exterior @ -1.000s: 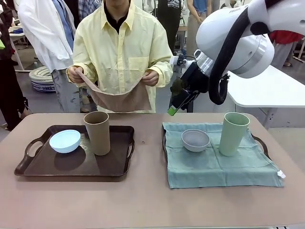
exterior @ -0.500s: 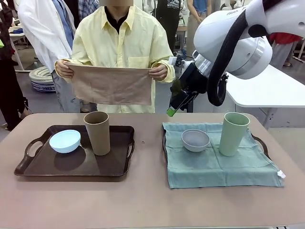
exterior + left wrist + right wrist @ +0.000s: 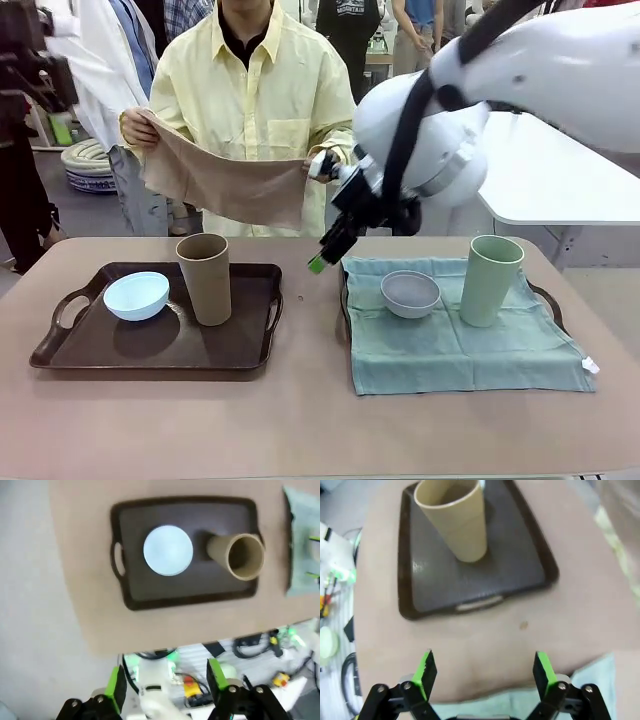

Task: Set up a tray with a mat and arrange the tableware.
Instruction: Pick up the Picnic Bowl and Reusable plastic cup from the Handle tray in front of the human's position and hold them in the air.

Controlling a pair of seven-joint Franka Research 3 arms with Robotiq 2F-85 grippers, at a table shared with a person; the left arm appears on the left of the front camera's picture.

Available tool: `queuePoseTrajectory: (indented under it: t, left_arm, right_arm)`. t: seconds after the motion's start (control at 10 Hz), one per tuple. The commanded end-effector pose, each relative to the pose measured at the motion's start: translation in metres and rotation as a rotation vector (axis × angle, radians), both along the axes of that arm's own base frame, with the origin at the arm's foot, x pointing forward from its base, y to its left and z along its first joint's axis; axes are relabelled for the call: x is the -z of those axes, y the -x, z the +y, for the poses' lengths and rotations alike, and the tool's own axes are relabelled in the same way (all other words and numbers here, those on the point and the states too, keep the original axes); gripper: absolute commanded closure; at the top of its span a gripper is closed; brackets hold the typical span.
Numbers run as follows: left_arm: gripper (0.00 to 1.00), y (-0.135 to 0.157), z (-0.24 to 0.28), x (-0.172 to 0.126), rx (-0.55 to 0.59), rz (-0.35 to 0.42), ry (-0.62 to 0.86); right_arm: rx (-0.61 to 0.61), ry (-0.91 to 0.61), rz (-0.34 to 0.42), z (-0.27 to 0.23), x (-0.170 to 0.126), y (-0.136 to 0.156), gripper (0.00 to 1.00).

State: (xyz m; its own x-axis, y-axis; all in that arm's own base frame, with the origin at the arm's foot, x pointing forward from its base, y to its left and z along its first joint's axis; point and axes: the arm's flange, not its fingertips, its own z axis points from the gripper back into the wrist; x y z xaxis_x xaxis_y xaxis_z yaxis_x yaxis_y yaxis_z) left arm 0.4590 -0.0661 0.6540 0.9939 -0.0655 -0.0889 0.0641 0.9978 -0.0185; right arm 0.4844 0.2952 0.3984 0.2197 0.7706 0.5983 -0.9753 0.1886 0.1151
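Observation:
A dark brown tray [image 3: 70, 345] on the left carries a pale blue bowl [image 3: 137, 295] and a tan-brown cup [image 3: 204, 278]. To the right, a green mat [image 3: 450, 345] covers a second tray [image 3: 548, 300], with a greyish-white bowl [image 3: 410, 293] and a pale green cup [image 3: 491, 280] on it. Behind the table a person holds a tan mat [image 3: 225, 185] spread in both hands. My right gripper [image 3: 322, 258] hangs open over the gap between the trays; its own view shows the cup [image 3: 455, 520] and the tray [image 3: 520, 565] beyond its fingertips. High above, my left gripper [image 3: 165, 685] is open, looking down on the tray [image 3: 150, 592].
Bare tabletop [image 3: 300, 420] runs along the front edge and between the two trays. A white table [image 3: 560, 180] stands behind on the right. Other people stand farther back on the left.
My right arm has swung left and down, from above the green mat's far corner to the gap between the trays. The person spread the tan mat and now holds it slanted.

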Motion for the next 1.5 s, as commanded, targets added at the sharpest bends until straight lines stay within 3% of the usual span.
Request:
queuePoseTrajectory:
  t: [0.0, 0.2, 0.5, 0.7, 0.8, 0.9, 1.0, 1.3, 1.4]
  left_arm:
    - [0.15, 0.007, 0.012, 0.050, -0.038, -0.024, 0.004]
    - [0.15, -0.007, 0.014, 0.098, -0.030, -0.017, 0.081]
    - [0.15, -0.010, 0.024, 0.130, -0.018, -0.033, 0.175]
    - [0.15, -0.016, 0.022, 0.135, -0.032, -0.039, 0.210]
    - [0.15, -0.016, 0.019, 0.132, -0.026, -0.025, 0.249]
    - [0.15, -0.017, 0.025, 0.136, -0.042, -0.021, 0.174]
    - [0.15, -0.017, 0.025, 0.136, -0.042, -0.021, 0.174]
    - [0.15, -0.017, 0.023, 0.135, -0.040, -0.022, 0.196]
    - [0.15, -0.013, 0.020, 0.143, -0.067, -0.076, 0.168]
  right_arm:
    - [-0.080, -0.077, -0.009, 0.020, 0.021, -0.021, 0.00]
    - [-0.138, -0.131, -0.002, 0.045, 0.034, -0.032, 0.00]
    - [-0.223, -0.219, -0.002, 0.072, 0.045, -0.035, 0.00]
    - [-0.288, -0.295, 0.003, 0.078, 0.051, -0.033, 0.00]
    - [-0.261, -0.271, 0.000, 0.074, 0.051, -0.034, 0.00]
    - [-0.161, -0.199, -0.021, 0.065, 0.042, -0.025, 0.00]
    - [-0.258, -0.242, 0.004, 0.083, 0.047, -0.032, 0.00]
    - [-0.243, -0.234, -0.002, 0.079, 0.046, -0.033, 0.00]
    - [-0.311, -0.292, -0.034, 0.080, 0.055, -0.032, 0.00]
